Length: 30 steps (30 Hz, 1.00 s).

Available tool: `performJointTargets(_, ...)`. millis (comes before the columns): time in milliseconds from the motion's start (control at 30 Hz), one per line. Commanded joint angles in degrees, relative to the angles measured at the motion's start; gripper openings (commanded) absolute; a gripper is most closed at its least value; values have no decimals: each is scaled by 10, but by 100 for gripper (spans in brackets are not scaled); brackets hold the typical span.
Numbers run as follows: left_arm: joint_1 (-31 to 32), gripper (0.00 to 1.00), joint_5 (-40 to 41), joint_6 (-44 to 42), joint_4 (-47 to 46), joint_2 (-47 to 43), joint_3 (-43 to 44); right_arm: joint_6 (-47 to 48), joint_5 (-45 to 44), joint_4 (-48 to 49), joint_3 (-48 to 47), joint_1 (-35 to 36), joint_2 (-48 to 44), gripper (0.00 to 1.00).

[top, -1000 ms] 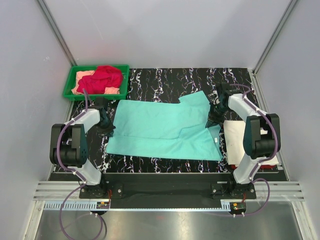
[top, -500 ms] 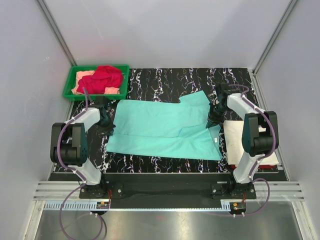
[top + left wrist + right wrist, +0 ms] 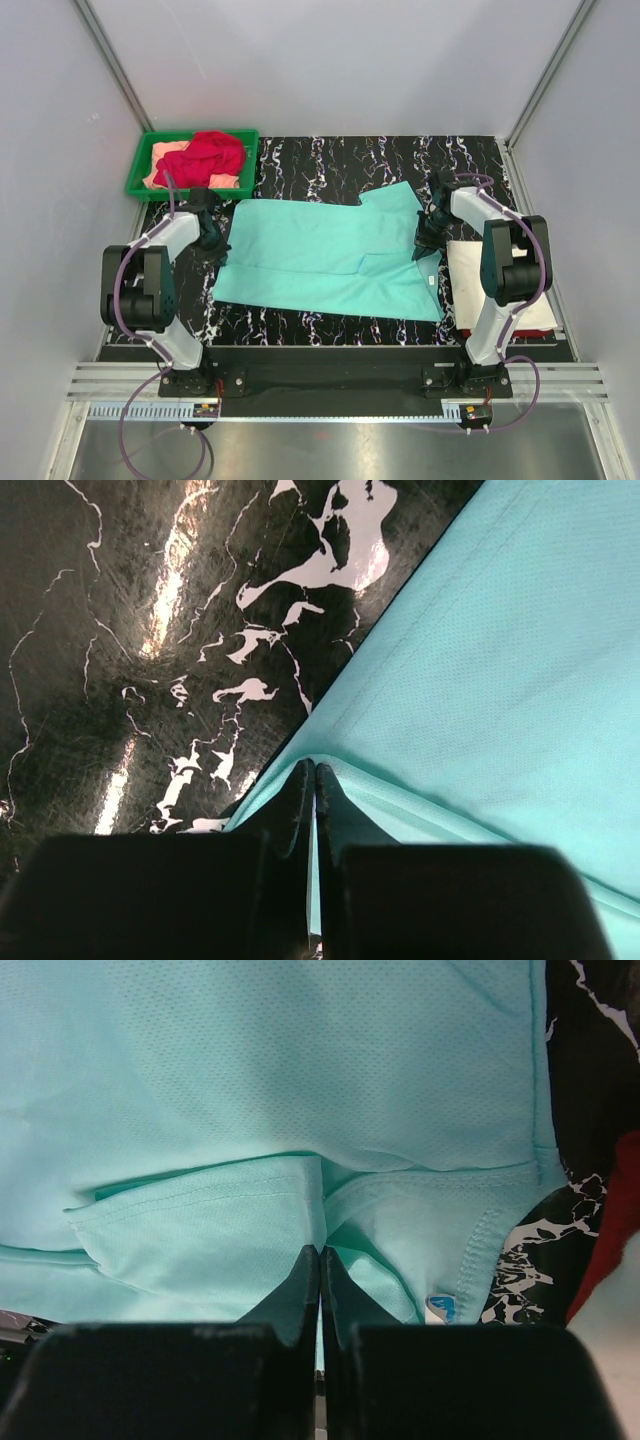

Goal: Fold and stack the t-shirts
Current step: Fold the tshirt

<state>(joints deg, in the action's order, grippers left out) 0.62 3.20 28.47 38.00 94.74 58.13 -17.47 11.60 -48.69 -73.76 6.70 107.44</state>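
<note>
Farther back now, left fingers and right fingers clamp mint-teal t-shirt near green tray.

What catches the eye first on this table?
A mint-teal t-shirt spread across the black marbled table, pinched at its left edge by the left end effector and at its right by the right end effector. In the far-left corner, a red t-shirt heaps in a green tray.
</note>
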Motion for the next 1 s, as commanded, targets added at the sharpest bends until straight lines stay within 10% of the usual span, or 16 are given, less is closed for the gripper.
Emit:
performJointTargets(0, -4, 0, -9, 11, -3, -46, 4, 7, -10, 8, -10, 2, 0, 0)
performJointTargets(867, -4, 0, 18, -9, -49, 49, 39, 3, -43, 20, -20, -4, 35, 0)
performJointTargets(967, -3, 19, 30, -10, -39, 36, 44, 9, -44, 13, -32, -4, 39, 2)
